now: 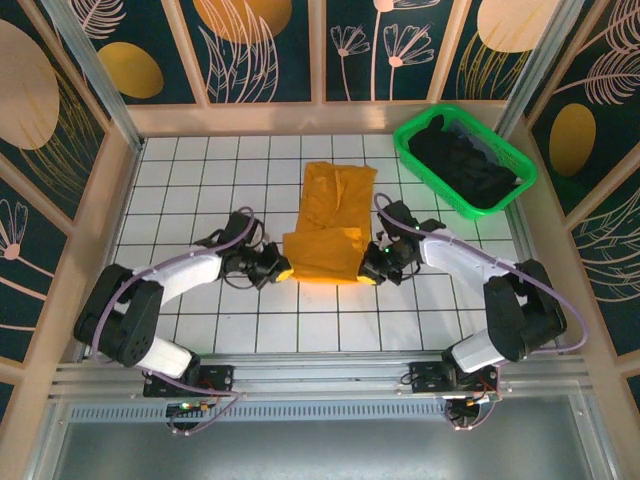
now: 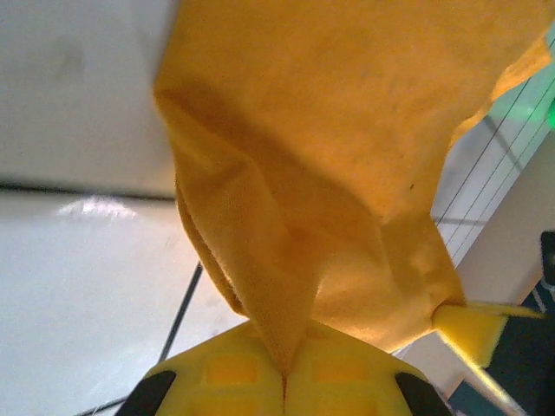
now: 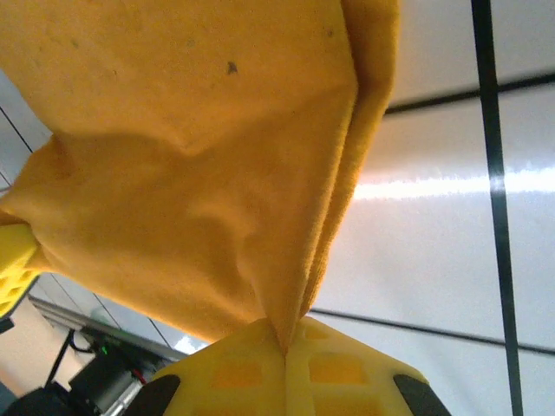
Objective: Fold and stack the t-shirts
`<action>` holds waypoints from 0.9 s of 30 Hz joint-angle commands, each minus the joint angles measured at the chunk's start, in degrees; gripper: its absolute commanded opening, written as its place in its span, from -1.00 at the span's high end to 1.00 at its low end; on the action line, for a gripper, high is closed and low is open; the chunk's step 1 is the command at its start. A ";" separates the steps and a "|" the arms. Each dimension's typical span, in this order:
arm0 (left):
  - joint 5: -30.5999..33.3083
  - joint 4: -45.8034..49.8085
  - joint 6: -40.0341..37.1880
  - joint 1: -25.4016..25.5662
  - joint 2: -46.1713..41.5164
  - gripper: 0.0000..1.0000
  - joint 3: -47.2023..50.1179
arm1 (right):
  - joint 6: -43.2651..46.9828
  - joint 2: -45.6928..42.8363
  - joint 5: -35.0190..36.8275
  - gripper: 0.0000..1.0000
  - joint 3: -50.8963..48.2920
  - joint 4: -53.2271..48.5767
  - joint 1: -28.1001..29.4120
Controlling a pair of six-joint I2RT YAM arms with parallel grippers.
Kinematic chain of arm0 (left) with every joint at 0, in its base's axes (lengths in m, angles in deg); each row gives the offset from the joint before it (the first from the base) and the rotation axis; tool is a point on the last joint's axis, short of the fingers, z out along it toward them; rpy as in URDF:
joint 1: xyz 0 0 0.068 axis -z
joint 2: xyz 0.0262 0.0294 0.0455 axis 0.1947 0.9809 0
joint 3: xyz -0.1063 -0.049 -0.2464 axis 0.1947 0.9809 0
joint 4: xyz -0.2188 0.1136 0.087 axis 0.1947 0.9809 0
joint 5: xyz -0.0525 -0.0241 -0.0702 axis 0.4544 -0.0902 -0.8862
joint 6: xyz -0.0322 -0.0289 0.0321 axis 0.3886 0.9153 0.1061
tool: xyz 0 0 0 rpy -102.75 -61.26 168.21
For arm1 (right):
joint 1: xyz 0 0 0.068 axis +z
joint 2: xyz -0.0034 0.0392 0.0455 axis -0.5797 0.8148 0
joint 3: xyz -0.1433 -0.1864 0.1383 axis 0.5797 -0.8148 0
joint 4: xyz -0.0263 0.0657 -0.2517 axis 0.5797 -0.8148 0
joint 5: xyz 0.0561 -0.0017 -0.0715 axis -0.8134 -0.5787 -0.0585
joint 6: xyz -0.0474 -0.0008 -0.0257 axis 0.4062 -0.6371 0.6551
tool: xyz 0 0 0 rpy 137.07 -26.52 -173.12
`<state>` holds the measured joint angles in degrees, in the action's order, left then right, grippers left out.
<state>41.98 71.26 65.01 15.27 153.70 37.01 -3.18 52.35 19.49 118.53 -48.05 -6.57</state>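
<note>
Orange-yellow t-shirt (image 1: 335, 215) lies mid-desk (image 1: 190, 190), its near part doubled over, with left claw (image 1: 284, 272) pinched fully closed on the near-left corner and right claw (image 1: 368, 272) likewise on the near-right corner; black t-shirts (image 1: 465, 165) heaped in green basket (image 1: 428, 180), far right.

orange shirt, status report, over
Both jaws shut on shirt, near corners. Shirt mid-table, not yet folded flat. Black shirts in basket, far right, out of the way.
</note>
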 commanded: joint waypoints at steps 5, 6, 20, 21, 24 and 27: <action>-0.99 -0.08 0.34 1.71 -7.26 1.00 0.36 | -5.44 -7.70 -1.95 1.00 -1.29 -3.25 0.32; -0.15 0.12 0.41 1.70 -7.80 1.00 -1.43 | -6.81 -8.68 -1.07 1.00 -0.60 -3.25 0.27; -3.88 5.12 -6.27 1.95 1.58 1.00 -12.66 | -3.57 -6.89 3.82 1.00 3.32 -10.53 -0.21; -3.89 6.90 -7.94 2.06 1.58 1.00 -11.45 | -2.53 -7.29 3.85 1.00 1.28 -11.05 -0.21; -4.56 10.38 -11.55 2.87 1.23 1.00 -6.44 | -1.22 -8.18 1.98 1.00 -5.59 -9.71 -0.12; -4.68 11.94 -13.92 3.77 0.54 0.88 -1.60 | -0.68 -7.78 -0.46 0.73 -10.69 -6.51 -0.03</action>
<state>38.87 77.60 56.57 18.07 154.75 31.22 -6.46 45.14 21.37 112.48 -53.75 -6.87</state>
